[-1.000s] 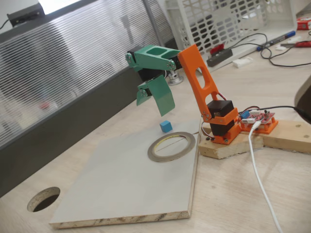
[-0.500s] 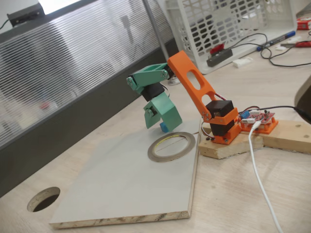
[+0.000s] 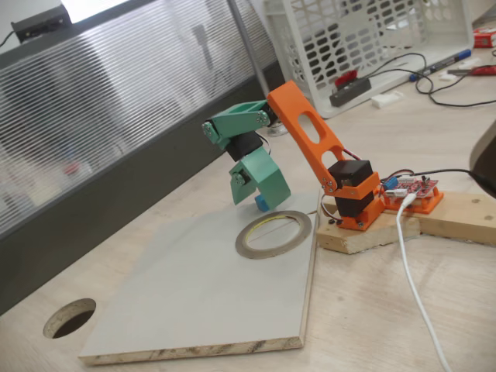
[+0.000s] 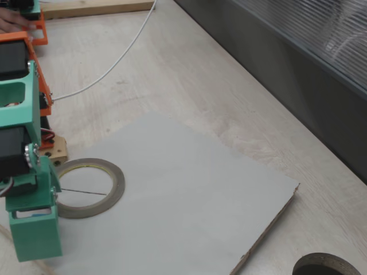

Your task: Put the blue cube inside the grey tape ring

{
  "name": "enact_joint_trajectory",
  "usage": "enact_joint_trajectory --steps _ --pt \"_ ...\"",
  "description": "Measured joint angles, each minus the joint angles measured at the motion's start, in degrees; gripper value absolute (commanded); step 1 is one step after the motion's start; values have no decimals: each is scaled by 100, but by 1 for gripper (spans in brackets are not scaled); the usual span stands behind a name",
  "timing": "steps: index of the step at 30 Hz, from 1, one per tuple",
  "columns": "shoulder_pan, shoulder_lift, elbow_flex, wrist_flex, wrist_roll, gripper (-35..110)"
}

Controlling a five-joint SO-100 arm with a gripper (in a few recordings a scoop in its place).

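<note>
Nearest in a fixed view, a round hole (image 3: 70,318) is cut through the wooden surface (image 3: 372,310), left of the front corner of a pale grey board (image 3: 194,294) lying flat on it; a white cable (image 3: 415,287) runs across the surface on the right. Further back, near the board's far right corner, the ring (image 3: 273,233) lies flat, its yellowish inner rim showing; in the other fixed view the ring (image 4: 86,189) sits just right of the green tool (image 4: 34,229). Just behind the ring, apart from it, the cube (image 3: 262,203) rests on the board, mostly hidden by the tool (image 3: 260,190), which is lowered over it with its fingers wide open. The fingers stand clear of the cube. The orange arm (image 3: 310,132) rises from a wooden block (image 3: 387,229) that also carries a red circuit board (image 3: 415,190). Beyond stand a white crate (image 3: 364,35) and a ribbed translucent wall (image 3: 116,108).
</note>
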Motion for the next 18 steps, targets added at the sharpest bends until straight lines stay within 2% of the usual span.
enact_joint_trajectory --steps 6,12,18 --pt "0 0 0 -53 0 100" --pt "-9 -35 18 -738 0 100" --pt "0 -44 18 -870 0 100"
